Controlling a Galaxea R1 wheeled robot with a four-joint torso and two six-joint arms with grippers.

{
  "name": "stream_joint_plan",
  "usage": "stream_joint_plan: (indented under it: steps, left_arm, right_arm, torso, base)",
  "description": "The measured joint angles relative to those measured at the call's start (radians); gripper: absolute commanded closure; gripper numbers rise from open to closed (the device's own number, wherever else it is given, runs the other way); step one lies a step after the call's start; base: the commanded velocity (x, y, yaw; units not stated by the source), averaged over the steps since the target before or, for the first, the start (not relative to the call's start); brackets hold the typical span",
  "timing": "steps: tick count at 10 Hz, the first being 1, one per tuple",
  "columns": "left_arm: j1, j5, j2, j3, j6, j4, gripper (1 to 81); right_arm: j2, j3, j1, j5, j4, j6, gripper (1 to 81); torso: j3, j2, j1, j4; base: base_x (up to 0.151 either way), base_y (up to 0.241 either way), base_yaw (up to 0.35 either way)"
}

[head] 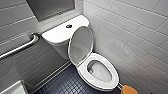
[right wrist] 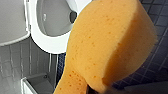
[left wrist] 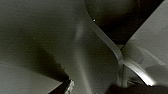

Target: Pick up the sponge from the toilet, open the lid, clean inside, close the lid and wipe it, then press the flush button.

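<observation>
The white toilet [head: 83, 75] stands against the tiled wall, its bowl open. The lid [head: 81, 45] is raised and leans back on the tank [head: 60, 32]. The ring-shaped seat is down around the bowl. The orange sponge [head: 128, 89] hangs at the near right, past the bowl's front rim and above the dark floor. In the right wrist view the sponge [right wrist: 107, 42] looms large with my right gripper [right wrist: 93, 89] shut on its lower end, and the seat [right wrist: 50, 42] and lid [right wrist: 12, 22] lie beyond it. My left gripper is open.
A round flush button [head: 69, 26] sits on top of the tank. A metal grab bar [head: 20, 48] runs along the left wall. A white basin edge [head: 13, 88] shows at the near left. White tiled wall stands close on the toilet's right. The floor is dark tile [head: 65, 85].
</observation>
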Motion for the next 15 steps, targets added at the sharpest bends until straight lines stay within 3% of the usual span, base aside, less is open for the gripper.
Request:
stream_joint_plan:
  steps: [3, 7, 11, 15]
  left_arm:
    - [0.000, -0.001, 0.000, 0.000, 0.000, 0.000, 1.0]
    - [0.000, -0.001, 0.000, 0.000, 0.000, 0.000, 1.0]
    - [0.000, -0.001, 0.000, 0.000, -0.001, 0.000, 1.0]
    - [-0.006, 0.000, 0.000, 0.000, -0.002, 0.000, 1.0]
  right_arm:
    - [0.001, 0.047, 0.041, 0.001, 0.000, -0.001, 81.1]
    - [0.231, -0.004, 0.147, -0.029, 0.000, -0.001, 81.1]
    - [0.494, -0.154, 0.259, -0.123, 0.007, 0.000, 81.1]
    - [0.658, -0.429, 0.420, -0.267, 0.011, 0.004, 81.1]
  torso:
    - [0.000, 0.000, 0.000, 0.000]
    - [0.000, 0.000, 0.000, 0.000]
    - [0.000, 0.000, 0.000, 0.000]
    - [0.000, 0.000, 0.000, 0.000]
  base:
    - [0.000, 0.000, 0.000]
    - [0.000, 0.000, 0.000]
    - [0.000, 0.000, 0.000]
    - [0.000, 0.000, 0.000]
